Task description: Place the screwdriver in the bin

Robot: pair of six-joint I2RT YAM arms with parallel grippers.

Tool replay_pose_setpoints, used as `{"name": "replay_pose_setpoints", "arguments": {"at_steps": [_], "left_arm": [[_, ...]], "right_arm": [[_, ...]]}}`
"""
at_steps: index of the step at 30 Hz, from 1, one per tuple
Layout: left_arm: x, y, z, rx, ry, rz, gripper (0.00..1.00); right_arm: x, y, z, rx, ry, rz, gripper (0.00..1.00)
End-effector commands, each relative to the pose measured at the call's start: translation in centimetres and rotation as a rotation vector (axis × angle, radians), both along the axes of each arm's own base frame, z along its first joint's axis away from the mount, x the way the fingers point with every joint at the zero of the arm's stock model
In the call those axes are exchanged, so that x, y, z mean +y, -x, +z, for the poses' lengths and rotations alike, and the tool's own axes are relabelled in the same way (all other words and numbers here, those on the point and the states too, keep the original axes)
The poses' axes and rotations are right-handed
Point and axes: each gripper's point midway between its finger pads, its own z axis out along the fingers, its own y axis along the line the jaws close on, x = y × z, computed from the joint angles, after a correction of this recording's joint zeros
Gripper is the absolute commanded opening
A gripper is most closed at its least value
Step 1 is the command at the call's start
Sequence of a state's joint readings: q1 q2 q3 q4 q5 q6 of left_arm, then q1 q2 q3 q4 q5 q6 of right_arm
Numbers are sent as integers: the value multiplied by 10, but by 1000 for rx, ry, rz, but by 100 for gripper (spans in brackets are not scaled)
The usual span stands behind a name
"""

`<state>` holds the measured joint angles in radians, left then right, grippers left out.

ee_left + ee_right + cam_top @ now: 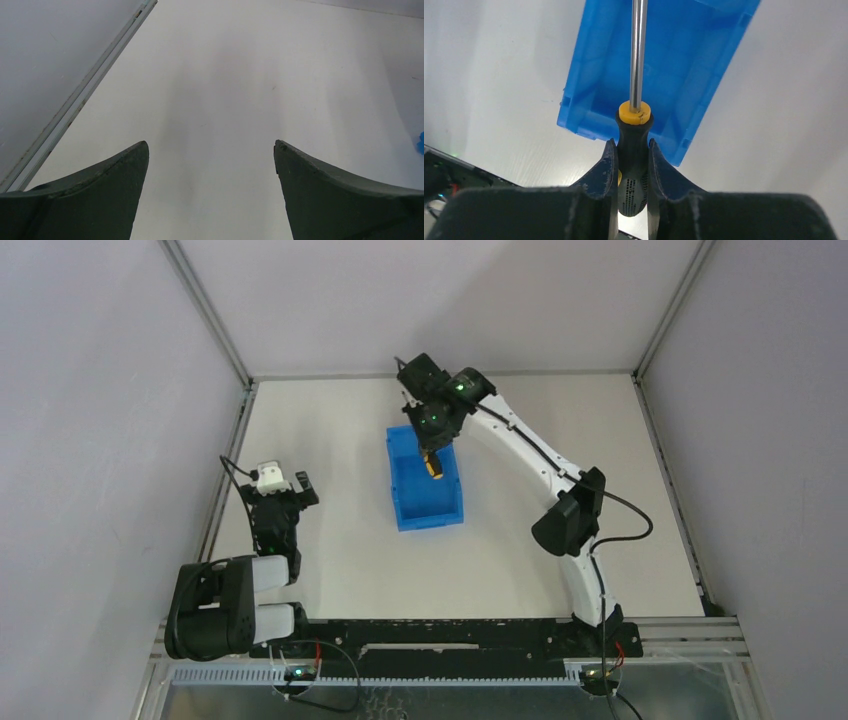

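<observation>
The blue bin (pixel 425 485) stands open-topped in the middle of the table. My right gripper (pixel 432 452) hangs over its far end, shut on the screwdriver (pixel 433 467). In the right wrist view the fingers (pixel 656 170) clamp the black handle (pixel 633 150). The yellow collar and the metal shaft (pixel 638 50) point out over the bin (pixel 674 65) below. My left gripper (pixel 290 485) is open and empty near the table's left side. Its fingers (pixel 110 180) stand wide apart over bare table in the left wrist view.
Aluminium frame rails (pixel 225 480) and grey walls bound the white table on the left, back and right. A sliver of the bin's blue (pixel 421 142) shows at the right edge of the left wrist view.
</observation>
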<state>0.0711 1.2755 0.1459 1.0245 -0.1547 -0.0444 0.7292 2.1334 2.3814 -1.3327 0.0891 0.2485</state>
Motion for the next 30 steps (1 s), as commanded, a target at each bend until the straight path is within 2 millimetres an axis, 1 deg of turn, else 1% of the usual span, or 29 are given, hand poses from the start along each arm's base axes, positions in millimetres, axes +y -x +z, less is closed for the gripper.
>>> {"name": "replay_pose_setpoints", "arguments": {"at_steps": [1, 4, 8, 11, 18, 20, 21, 22, 25, 27, 30], "left_arm": [[1, -13, 33, -97, -22, 3, 100], [2, -12, 33, -95, -23, 3, 100], [1, -12, 33, -95, -22, 2, 100], [1, -12, 33, -95, -22, 3, 100], [2, -12, 33, -96, -22, 3, 100], [2, -12, 33, -95, -23, 3, 100], [1, -13, 33, -96, -22, 2, 100], [1, -13, 33, -96, -22, 2, 100], [1, -12, 33, -96, -22, 2, 100], [1, -13, 33, -96, -22, 2, 100], [1, -12, 33, -96, -22, 3, 100]], "right_arm": [[4, -10, 8, -153, 48, 62, 0], [11, -12, -17, -188, 92, 94, 0], [21, -11, -58, -178, 88, 121, 0], [24, -11, -83, -190, 97, 117, 0], [29, -8, -145, -120, 126, 111, 0], [29, -7, -159, -93, 149, 98, 4], [28, -6, -164, -86, 158, 90, 8], [28, -6, -166, -84, 162, 84, 15], [29, -6, -163, -100, 159, 64, 32], [30, -9, -152, -125, 151, 48, 39], [36, -10, -129, -163, 110, 47, 45]]}}
